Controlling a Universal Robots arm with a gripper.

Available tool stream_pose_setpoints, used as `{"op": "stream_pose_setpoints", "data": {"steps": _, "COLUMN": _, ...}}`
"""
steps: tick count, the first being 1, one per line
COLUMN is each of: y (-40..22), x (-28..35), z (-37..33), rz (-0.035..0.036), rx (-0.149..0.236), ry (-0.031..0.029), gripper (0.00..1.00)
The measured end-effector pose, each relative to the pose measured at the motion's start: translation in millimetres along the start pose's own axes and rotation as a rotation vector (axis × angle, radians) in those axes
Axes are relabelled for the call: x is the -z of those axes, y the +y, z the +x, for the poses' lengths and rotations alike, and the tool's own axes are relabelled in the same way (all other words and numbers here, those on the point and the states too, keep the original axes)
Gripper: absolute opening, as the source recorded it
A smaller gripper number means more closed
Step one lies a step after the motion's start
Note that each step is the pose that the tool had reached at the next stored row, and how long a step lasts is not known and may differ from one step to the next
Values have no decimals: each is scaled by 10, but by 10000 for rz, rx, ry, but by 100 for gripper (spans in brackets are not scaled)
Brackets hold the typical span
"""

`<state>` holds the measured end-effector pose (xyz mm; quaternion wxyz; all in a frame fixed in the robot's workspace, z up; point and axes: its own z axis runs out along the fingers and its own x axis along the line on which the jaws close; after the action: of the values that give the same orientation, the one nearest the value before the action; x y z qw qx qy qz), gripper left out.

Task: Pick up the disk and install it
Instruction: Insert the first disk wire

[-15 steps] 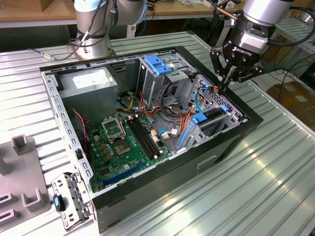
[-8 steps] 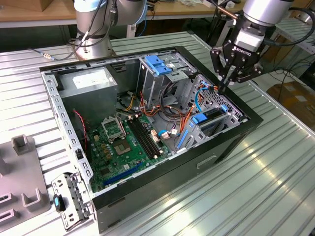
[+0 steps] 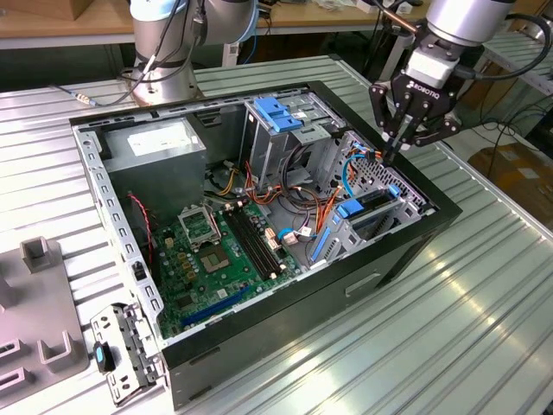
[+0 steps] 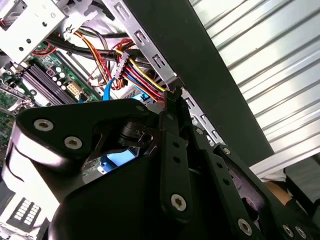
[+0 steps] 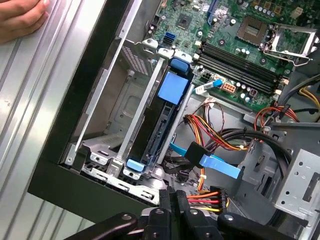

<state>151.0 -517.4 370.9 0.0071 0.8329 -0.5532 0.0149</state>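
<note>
In the exterior view, a grey fixture block (image 3: pixel 39 303) lies at the exterior view's left on the ribbed metal table (image 3: pixel 484 320); just beside it stands the open computer case (image 3: pixel 259 216), with the grey power-supply box (image 3: pixel 155 143) and green motherboard (image 3: pixel 216 251) inside; further right rises the metal cage with its blue plastic top (image 3: pixel 281 112); then the disk (image 3: pixel 367 212) — blue-railed, seated edge-on in the drive bay at the case's right corner; in the first wrist view the disk (image 5: pixel 162 117) sits between the bay's metal rails; above that corner hangs the gripper (image 3: pixel 396 154), fingers drawn together, clamping something thin; a hand (image 5: pixel 20 17) rests on the table — at the case's outer side.
</note>
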Motion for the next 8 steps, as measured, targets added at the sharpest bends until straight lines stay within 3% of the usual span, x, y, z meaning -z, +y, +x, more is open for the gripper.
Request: {"op": "stream_pose_setpoints", "data": {"steps": 8, "y": 22, "x": 1, "z": -9, "rz": -3, "rx": -79, "ry": 1, "gripper": 16}}
